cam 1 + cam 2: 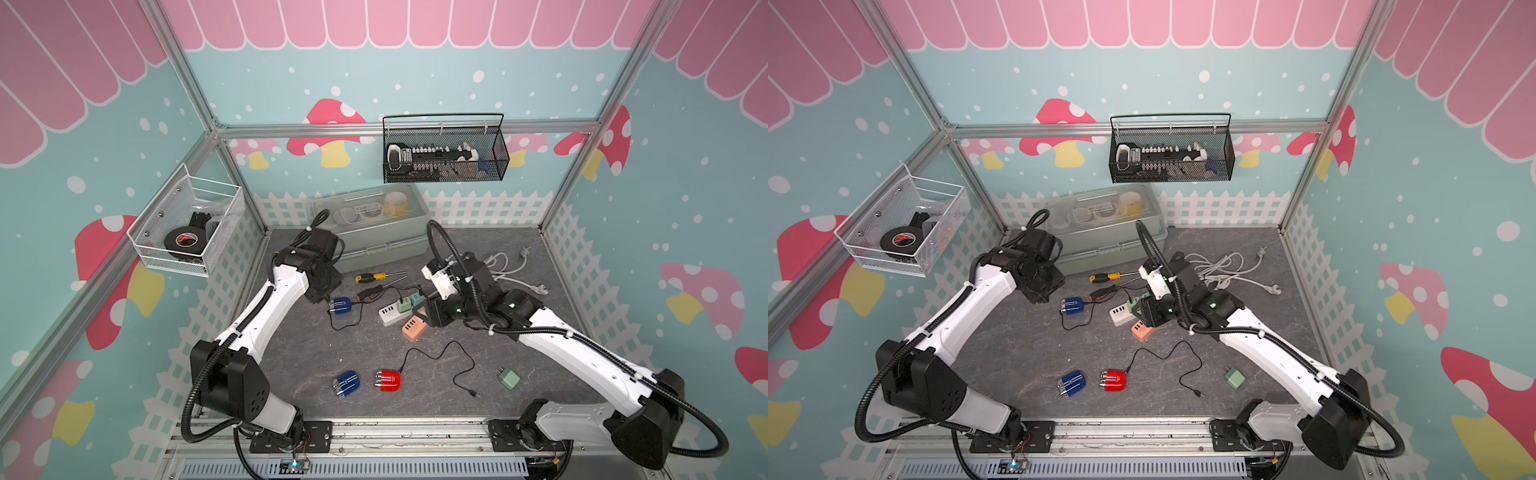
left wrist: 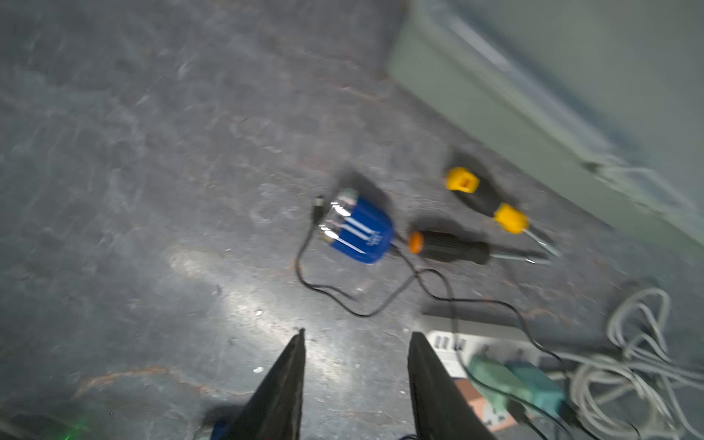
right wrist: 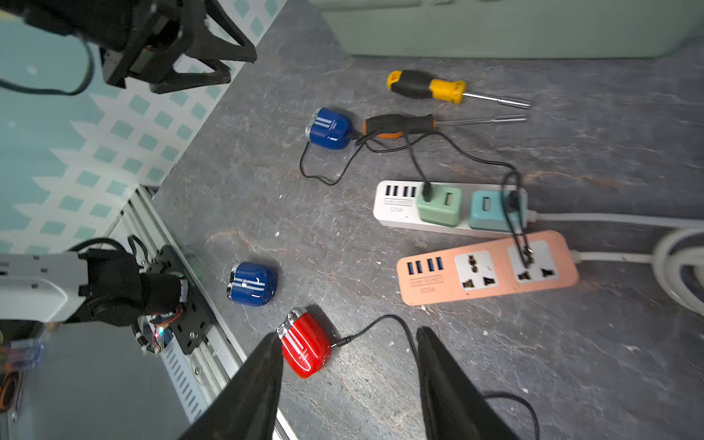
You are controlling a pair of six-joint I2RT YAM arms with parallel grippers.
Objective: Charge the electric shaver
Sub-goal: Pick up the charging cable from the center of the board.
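Three electric shavers lie on the grey table. A blue shaver (image 1: 340, 306) (image 2: 362, 232) lies at the back with black cable looped round it. My left gripper (image 1: 322, 297) (image 2: 356, 335) hovers just left of it, open and empty. A second blue shaver (image 1: 346, 383) (image 3: 251, 284) and a red shaver (image 1: 387, 380) (image 3: 304, 350) lie near the front. The red one has a black cable (image 1: 440, 353) plugged in, with its far plug (image 1: 472, 393) loose on the table. My right gripper (image 1: 432, 309) (image 3: 348, 335) hangs open and empty above the power strips.
A white power strip (image 3: 396, 207) carries a green adapter (image 3: 438, 205) and a teal adapter (image 3: 491, 211), each with a cable. An orange strip (image 3: 487, 266) lies beside it. Two screwdrivers (image 1: 376, 277), a loose green adapter (image 1: 509, 379), a coiled white cord (image 1: 505, 266) and a grey-green box (image 1: 374, 232) are nearby.
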